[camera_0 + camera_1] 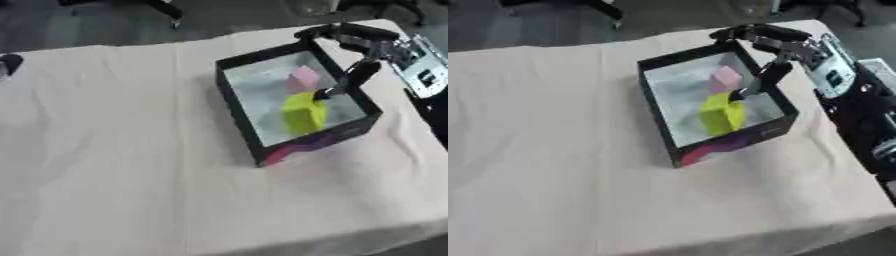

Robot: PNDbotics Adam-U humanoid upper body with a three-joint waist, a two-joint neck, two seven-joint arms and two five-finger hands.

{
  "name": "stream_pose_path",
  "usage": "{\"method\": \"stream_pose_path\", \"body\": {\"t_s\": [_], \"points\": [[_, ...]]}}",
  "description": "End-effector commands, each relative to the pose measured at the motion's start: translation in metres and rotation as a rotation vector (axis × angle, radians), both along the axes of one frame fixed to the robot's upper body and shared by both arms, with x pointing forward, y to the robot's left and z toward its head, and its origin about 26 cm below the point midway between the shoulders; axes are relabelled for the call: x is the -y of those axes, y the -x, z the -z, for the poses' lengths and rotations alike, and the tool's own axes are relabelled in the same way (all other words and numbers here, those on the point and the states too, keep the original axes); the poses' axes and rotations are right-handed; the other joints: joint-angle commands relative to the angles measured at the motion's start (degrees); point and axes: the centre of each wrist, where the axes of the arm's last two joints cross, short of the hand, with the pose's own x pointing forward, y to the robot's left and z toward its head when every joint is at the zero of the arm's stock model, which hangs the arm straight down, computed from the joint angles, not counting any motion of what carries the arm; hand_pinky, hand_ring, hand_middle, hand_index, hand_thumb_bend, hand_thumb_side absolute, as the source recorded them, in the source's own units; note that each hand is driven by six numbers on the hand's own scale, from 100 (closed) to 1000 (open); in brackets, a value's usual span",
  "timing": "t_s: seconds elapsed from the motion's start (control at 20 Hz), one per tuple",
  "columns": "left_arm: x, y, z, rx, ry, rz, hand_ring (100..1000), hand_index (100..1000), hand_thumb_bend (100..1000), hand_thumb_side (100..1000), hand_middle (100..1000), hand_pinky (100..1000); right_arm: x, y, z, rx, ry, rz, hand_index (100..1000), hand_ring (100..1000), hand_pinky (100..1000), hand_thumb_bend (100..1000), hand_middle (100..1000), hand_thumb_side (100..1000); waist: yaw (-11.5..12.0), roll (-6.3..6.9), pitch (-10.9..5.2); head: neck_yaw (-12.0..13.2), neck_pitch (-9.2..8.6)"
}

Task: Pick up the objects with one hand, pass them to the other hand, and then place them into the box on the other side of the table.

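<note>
A black box (234, 107) with a pale grey inside stands on the right half of the table. Inside it lie a pink block (304, 79) toward the far side and a larger yellow block (302, 114) nearer the front wall. My right hand (798, 47) hangs over the box's far right corner, open, with its fingers spread along the far rim. One dark digit (350, 80) reaches down into the box, and its tip touches the top corner of the yellow block. Nothing is curled round either block. A bit of my left hand shows at the left edge of the left eye view.
A beige cloth (114, 150) covers the table. The box's front corner (293, 150) carries a pink and purple pattern. The small dark shape (8, 64) at the left edge is my left hand. The table's front edge runs across the lower right.
</note>
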Motion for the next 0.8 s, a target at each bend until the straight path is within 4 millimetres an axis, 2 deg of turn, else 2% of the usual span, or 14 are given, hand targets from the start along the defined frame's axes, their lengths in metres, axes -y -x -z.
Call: {"method": "stream_pose_path", "body": {"t_s": [0.05, 0.1, 0.25, 0.3, 0.35, 0.4, 0.5, 0.55, 0.6, 0.8], "points": [[-0.010, 0.003, -0.015, 0.047, -0.018, -0.024, 733, 817, 699, 412, 693, 822, 0.004, 0.006, -0.025, 0.078, 0.005, -0.015, 1000, 1000, 990, 681, 850, 240, -0.12, 0.58, -1.27, 0.28, -0.32], [-0.010, 0.003, -0.016, 0.048, -0.018, -0.026, 733, 817, 698, 410, 693, 821, 0.003, 0.007, -0.027, 0.098, -0.023, -0.016, 1000, 1000, 1000, 639, 836, 299, -0.15, 0.62, -1.26, 0.47, -0.35], [-0.013, 0.003, -0.018, 0.052, -0.023, -0.038, 734, 816, 702, 407, 686, 820, -0.001, 0.010, -0.033, 0.145, -0.132, -0.005, 1000, 1000, 1000, 559, 822, 341, -0.30, 0.76, -1.23, 1.88, -0.48], [-0.015, 0.003, -0.020, 0.055, -0.028, -0.043, 736, 817, 644, 432, 682, 819, -0.004, 0.010, -0.036, 0.163, -0.171, -0.004, 1000, 1000, 1000, 528, 819, 428, -0.36, 0.82, -1.22, 2.73, -0.57], [-0.017, 0.002, -0.022, 0.058, -0.033, -0.047, 736, 817, 707, 405, 682, 819, -0.007, 0.011, -0.038, 0.179, -0.207, -0.006, 1000, 1000, 1000, 512, 823, 558, -0.41, 0.86, -1.21, 3.48, -0.70], [-0.019, 0.001, -0.025, 0.058, -0.040, -0.051, 742, 824, 712, 405, 690, 821, -0.010, 0.012, -0.042, 0.194, -0.238, -0.008, 1000, 1000, 1000, 444, 822, 344, -0.45, 0.90, -1.19, 4.37, -0.91], [-0.024, -0.002, -0.030, 0.043, -0.062, -0.052, 754, 835, 726, 409, 705, 824, -0.017, 0.015, -0.049, 0.223, -0.288, -0.015, 1000, 1000, 1000, 395, 844, 384, -0.56, 0.97, -1.12, 6.47, -1.48], [-0.027, -0.005, -0.033, 0.030, -0.076, -0.051, 757, 836, 728, 407, 708, 825, -0.021, 0.017, -0.053, 0.235, -0.306, -0.022, 1000, 1000, 1000, 412, 846, 372, -0.62, 0.99, -1.08, 7.62, -1.77], [-0.030, -0.008, -0.036, 0.015, -0.093, -0.048, 764, 841, 738, 399, 715, 828, -0.025, 0.020, -0.057, 0.245, -0.324, -0.030, 1000, 1000, 1000, 527, 846, 284, -0.67, 1.03, -1.04, 8.75, -2.08], [-0.044, -0.023, -0.047, -0.064, -0.115, -0.030, 778, 864, 748, 408, 728, 847, -0.038, 0.034, -0.073, 0.298, -0.409, -0.056, 1000, 1000, 1000, 536, 806, 234, -0.71, 1.20, -0.88, 11.80, -2.91]]}}
